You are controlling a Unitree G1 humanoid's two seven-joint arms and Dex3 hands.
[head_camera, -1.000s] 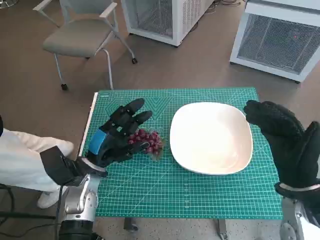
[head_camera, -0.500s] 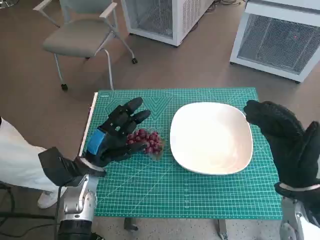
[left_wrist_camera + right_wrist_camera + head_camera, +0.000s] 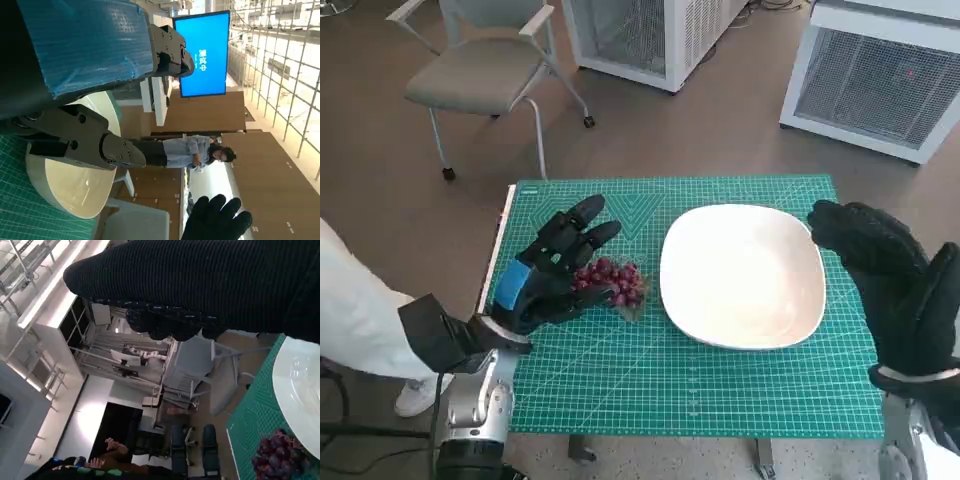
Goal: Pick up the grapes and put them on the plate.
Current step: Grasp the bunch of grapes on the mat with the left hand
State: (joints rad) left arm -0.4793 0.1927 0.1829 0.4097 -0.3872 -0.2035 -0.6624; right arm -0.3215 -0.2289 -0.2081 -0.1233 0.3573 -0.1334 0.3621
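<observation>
Left hand hovering over the grapes, plate lying just to their right.

The left hand (image 3: pixel 552 268) is reaching over the grapes (image 3: pixel 616 281) with fingers spread, gripping nothing. The white plate (image 3: pixel 744 276) is sitting beside them on the green mat (image 3: pixel 670 390) covering the bench. The right hand (image 3: pixel 880 270) is hanging open past the plate's right edge. A grey chair (image 3: pixel 485 75) is standing far left.

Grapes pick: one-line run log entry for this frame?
phase: reach | left hand: over grapes, grasp unclear | right hand: idle beside plate | plate: empty
</observation>
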